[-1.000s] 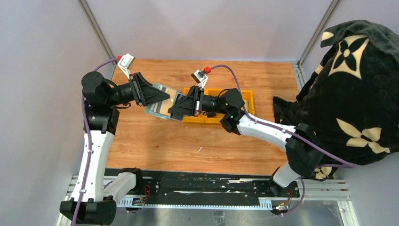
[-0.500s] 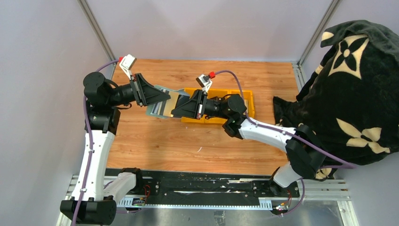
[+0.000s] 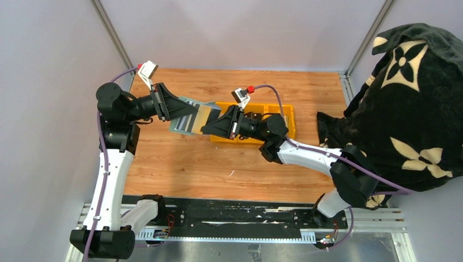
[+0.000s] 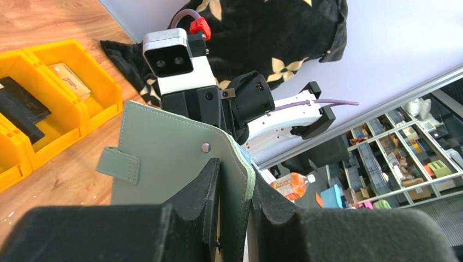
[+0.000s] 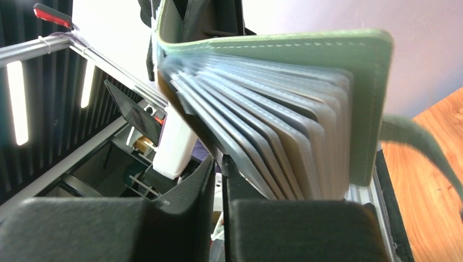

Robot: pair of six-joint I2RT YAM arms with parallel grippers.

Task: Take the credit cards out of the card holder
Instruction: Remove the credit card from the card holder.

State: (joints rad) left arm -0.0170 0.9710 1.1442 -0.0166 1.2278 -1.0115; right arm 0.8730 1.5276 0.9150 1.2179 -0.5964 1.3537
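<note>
The sage-green card holder (image 3: pixel 183 123) hangs in the air over the table's back left, its pockets (image 5: pixel 262 120) fanned open. My left gripper (image 3: pixel 192 109) is shut on its cover (image 4: pixel 169 147) near the snap. My right gripper (image 3: pixel 208 129) faces it from the right. Its jaws (image 5: pixel 221 158) are slightly apart at the near end of the fan. A tan card (image 3: pixel 201 115) shows in the fan. Black cards (image 4: pixel 16 101) and a tan card (image 4: pixel 68 79) lie in the yellow bin (image 4: pixel 101 71).
The yellow three-compartment bin (image 3: pixel 288 113) sits behind and under my right arm at the table's back middle. A black blanket with tan flowers (image 3: pixel 415 98) is heaped at the right edge. Metal frame posts stand at both back corners.
My right gripper has drawn back to the right, away from the left gripper, and the holder's pockets have fanned wider. My left gripper has hardly moved.
</note>
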